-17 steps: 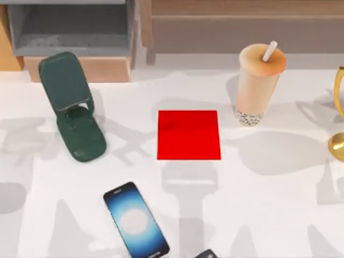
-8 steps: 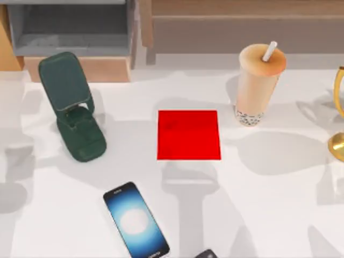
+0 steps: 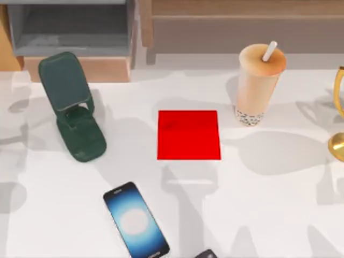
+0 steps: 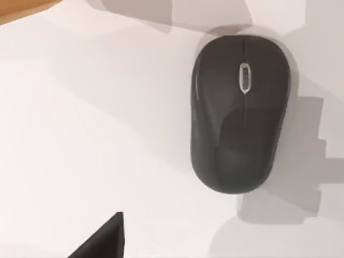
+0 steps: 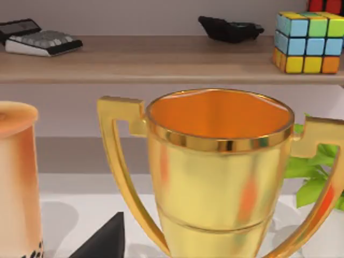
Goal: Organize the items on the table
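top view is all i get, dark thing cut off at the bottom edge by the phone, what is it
Observer: A dark grey computer mouse, lying flat on the table; the left wrist view looks straight down on it.
Operator: anything past the gold thing at the right edge
Observer: That is a gold trophy cup. Behind it a shelf holds a colour cube.
Operator: anything else up there
Observer: A calculator sits at the shelf's other end.

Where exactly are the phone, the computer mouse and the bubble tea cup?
smartphone (image 3: 136,220): top view, middle of its glowing screen.
computer mouse (image 4: 239,115): left wrist view, centre of its back.
bubble-tea cup (image 3: 257,86): top view, side wall.
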Robot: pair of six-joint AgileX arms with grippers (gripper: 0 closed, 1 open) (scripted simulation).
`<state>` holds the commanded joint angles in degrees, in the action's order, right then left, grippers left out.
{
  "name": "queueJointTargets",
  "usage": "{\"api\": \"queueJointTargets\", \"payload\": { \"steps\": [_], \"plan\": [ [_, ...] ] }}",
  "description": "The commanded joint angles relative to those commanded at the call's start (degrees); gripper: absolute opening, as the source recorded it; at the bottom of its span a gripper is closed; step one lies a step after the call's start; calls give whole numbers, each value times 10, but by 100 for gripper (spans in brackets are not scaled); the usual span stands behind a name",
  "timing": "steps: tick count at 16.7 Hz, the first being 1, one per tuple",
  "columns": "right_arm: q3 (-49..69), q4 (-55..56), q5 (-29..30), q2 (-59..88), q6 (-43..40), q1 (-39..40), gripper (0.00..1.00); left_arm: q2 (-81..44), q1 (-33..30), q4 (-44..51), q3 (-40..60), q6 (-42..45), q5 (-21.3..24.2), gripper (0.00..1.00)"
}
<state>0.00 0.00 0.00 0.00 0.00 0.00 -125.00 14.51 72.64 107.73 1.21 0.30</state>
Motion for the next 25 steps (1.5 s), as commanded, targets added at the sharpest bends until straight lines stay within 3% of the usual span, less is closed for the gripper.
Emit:
{"api": "queueJointTargets", "payload": {
  "steps": [7,15,21,25],
  "plan": [
    [0,0,0,0,0,0,100,-4,-6,-9,-7,-4,0,100],
    [0,0,0,0,0,0,100,-45,-11,-156,-114,-9,1,100],
    [0,0,0,0,0,0,100,-49,1,-178,-131,1,0,100],
    [0,0,0,0,0,0,100,-49,1,-178,-131,1,0,70]
  ]
}}
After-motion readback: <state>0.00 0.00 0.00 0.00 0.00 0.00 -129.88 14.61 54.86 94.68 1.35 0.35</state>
